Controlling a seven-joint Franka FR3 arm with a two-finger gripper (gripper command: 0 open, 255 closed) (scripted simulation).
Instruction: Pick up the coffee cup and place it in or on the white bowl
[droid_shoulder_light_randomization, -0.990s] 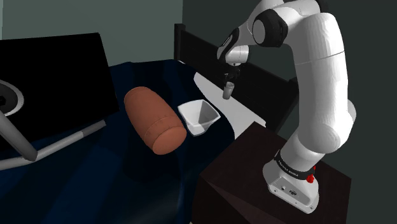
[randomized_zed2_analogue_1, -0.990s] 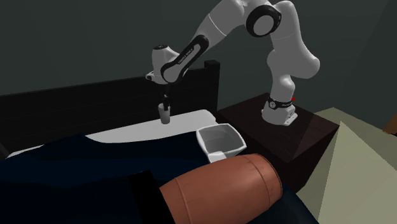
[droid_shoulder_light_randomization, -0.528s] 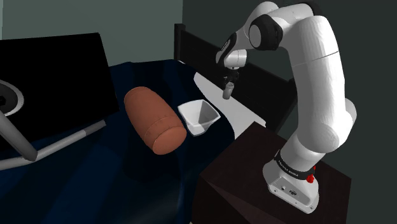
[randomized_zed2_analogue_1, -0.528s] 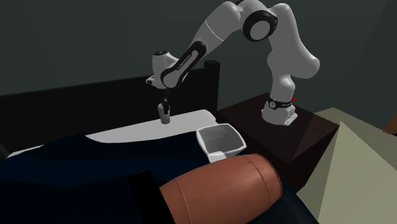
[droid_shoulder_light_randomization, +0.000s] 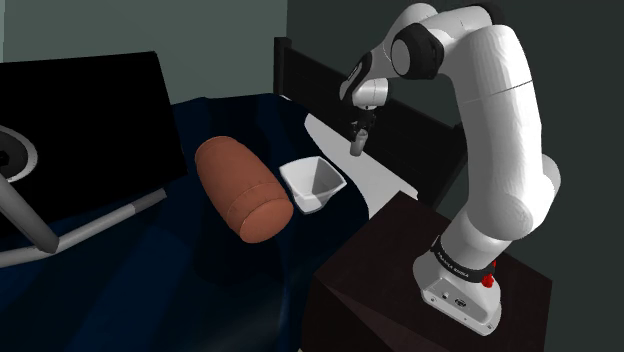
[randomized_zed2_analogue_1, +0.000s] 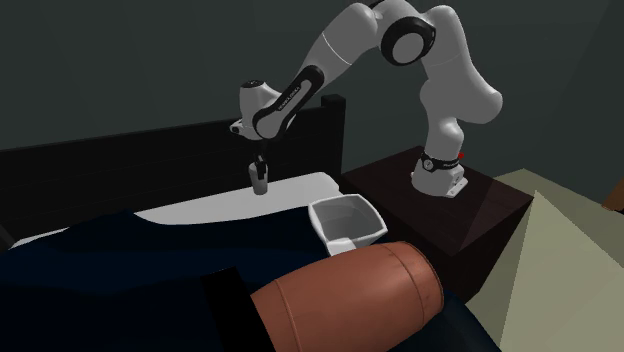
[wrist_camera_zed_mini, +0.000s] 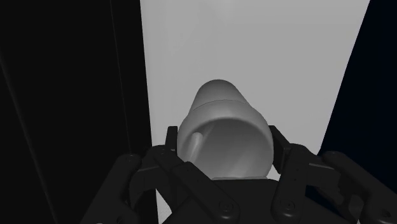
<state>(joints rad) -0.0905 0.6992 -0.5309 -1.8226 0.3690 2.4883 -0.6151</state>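
A small grey coffee cup (wrist_camera_zed_mini: 222, 130) stands on the white strip of the bed, clasped between the two black fingers of my gripper (wrist_camera_zed_mini: 222, 149). The cup (droid_shoulder_light_randomization: 356, 146) sits under the gripper (droid_shoulder_light_randomization: 358, 135) in the shoulder view, up and to the right of the white bowl (droid_shoulder_light_randomization: 314, 183). From the second exterior view the cup (randomized_zed2_analogue_1: 261, 178) stands on the white sheet, left of and beyond the square white bowl (randomized_zed2_analogue_1: 347, 222). The bowl stands upright on the dark blue cover with nothing visible inside.
A brown cylindrical bolster (droid_shoulder_light_randomization: 243, 187) lies on the dark blue bed cover (droid_shoulder_light_randomization: 150, 260) beside the bowl. A dark headboard (randomized_zed2_analogue_1: 130, 160) runs behind the white sheet (randomized_zed2_analogue_1: 240, 205). My base stands on a dark nightstand (droid_shoulder_light_randomization: 420, 300). A grey frame (droid_shoulder_light_randomization: 40, 235) crosses the shoulder view's left.
The gripper has come down slightly onto the cup on the white sheet over the second; between half a second ago and now nothing visibly moves.
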